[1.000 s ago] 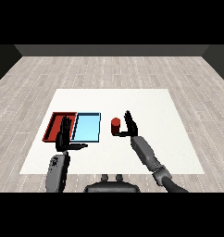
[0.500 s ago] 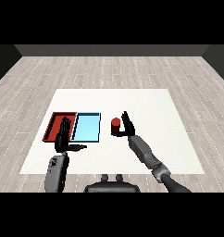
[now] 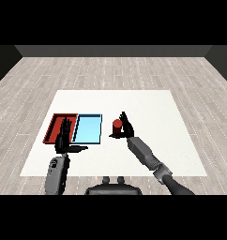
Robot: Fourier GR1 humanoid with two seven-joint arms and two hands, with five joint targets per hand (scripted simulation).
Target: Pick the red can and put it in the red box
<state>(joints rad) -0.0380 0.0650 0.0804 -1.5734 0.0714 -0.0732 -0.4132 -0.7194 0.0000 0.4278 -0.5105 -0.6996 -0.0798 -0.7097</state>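
Nearest, two grey forearms come in from the lower corners over the white table (image 3: 148,101). The left forearm rises almost straight up at the lower left, and its left hand (image 3: 64,138) is held up with the fingers straight and spread and the thumb stuck out to the right. It holds nothing. In the view this hand overlaps the near edge of the red tray (image 3: 56,124) and the near left corner of the blue tray (image 3: 89,129); whether it touches either cannot be told.

The right forearm slants in from the lower right toward the middle of the table. The right hand (image 3: 126,127) is at the can (image 3: 117,127), on its right side, with the fingers up beside and partly behind the can and bent a little toward it. The hand looks still open beside the can, but whether the fingers actually press on it cannot be told. The can is red, stands upright on the table, and casts a small shadow at its foot. It is just right of the blue tray and outside both trays.

Further back, the two trays lie side by side and touching, red on the left, blue on the right. Beyond the table runs a pale wood-plank floor (image 3: 110,70).
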